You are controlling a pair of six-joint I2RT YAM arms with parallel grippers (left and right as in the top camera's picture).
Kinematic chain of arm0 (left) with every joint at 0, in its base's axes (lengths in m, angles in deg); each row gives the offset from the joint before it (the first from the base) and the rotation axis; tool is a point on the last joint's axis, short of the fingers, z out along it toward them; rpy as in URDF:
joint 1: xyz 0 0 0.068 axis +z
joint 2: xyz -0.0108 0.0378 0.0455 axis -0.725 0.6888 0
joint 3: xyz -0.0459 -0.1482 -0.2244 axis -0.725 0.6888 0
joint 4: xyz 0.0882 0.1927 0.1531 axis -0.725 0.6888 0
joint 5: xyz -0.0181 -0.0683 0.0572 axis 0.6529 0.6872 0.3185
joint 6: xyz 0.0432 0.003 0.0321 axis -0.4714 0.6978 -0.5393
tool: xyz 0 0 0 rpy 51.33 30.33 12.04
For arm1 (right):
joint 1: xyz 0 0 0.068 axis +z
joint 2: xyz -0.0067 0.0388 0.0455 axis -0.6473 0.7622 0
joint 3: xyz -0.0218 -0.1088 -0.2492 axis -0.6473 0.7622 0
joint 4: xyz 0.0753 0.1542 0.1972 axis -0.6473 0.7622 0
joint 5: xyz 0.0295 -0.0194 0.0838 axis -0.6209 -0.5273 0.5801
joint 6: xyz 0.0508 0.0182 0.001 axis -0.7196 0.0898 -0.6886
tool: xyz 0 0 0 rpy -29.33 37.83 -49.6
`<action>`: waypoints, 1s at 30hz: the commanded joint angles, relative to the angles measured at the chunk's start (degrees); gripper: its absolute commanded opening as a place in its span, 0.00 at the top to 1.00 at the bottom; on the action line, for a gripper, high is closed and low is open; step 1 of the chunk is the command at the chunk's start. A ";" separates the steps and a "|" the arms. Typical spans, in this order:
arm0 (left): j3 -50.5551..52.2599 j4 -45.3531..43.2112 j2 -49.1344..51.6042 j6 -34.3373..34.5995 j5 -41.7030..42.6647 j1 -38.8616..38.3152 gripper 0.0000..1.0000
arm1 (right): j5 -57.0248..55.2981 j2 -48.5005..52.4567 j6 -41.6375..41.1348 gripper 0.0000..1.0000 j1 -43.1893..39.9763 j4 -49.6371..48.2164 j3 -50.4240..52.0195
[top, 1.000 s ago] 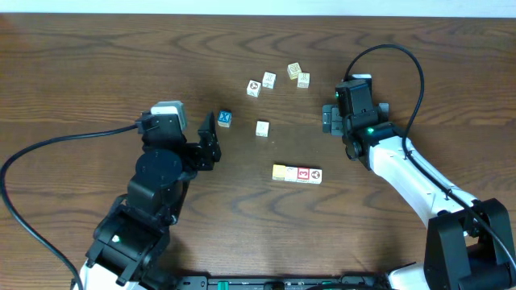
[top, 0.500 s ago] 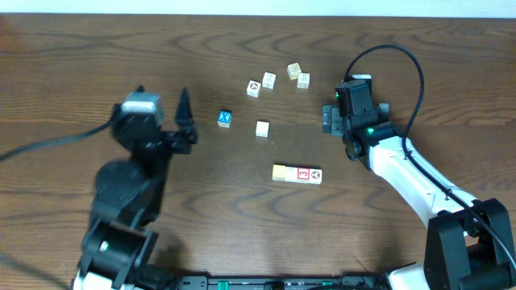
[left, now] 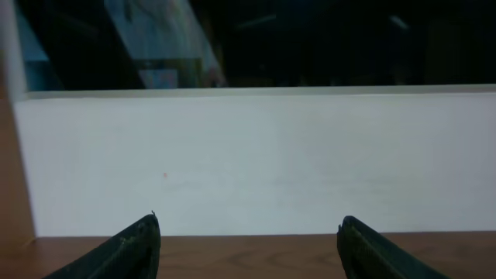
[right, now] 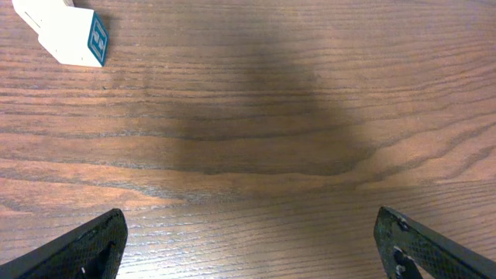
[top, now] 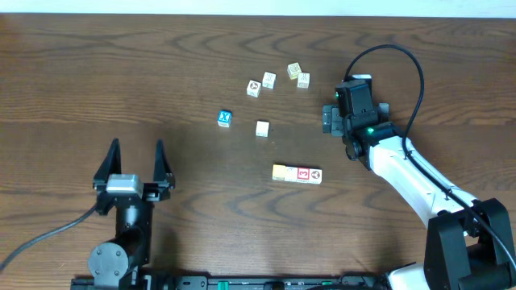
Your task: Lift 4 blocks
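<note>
So the left gripper [top: 135,145] and right gripper [top: 328,120] both have jaws spread wide, gripping nothing. The row of blocks [top: 297,173] lies nearer the right jaws, untouched.

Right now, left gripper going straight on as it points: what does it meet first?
Way looks free over the table; the left gripper points at the white wall, likely first contact; the blue cube sits to its right.

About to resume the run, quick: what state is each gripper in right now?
Left gripper: open, holding nothing.
Right gripper: open, holding nothing.
</note>
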 commanded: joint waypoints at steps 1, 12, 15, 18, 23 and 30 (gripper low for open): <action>3.78 -0.26 -3.76 -0.96 0.74 1.77 0.27 | -0.92 -0.11 0.57 0.01 -0.33 -0.13 -0.52; 10.51 7.43 -10.80 0.63 0.33 3.82 0.27 | -0.92 -0.11 0.57 0.01 -0.33 -0.15 -0.52; 10.54 13.77 -10.82 1.86 -0.04 3.87 0.27 | -0.92 -0.11 0.57 0.01 -0.33 -0.13 -0.52; 10.54 22.29 -10.82 4.81 -1.03 4.26 0.27 | -0.92 -0.11 0.57 0.01 -0.33 -0.13 -0.52; 10.54 25.86 -10.82 7.06 -0.61 5.55 0.27 | -0.92 -0.11 0.57 0.01 -0.33 -0.13 -0.52; 10.51 25.81 -10.80 7.06 -0.63 5.55 0.27 | -0.92 -0.11 0.57 0.01 -0.33 -0.13 -0.52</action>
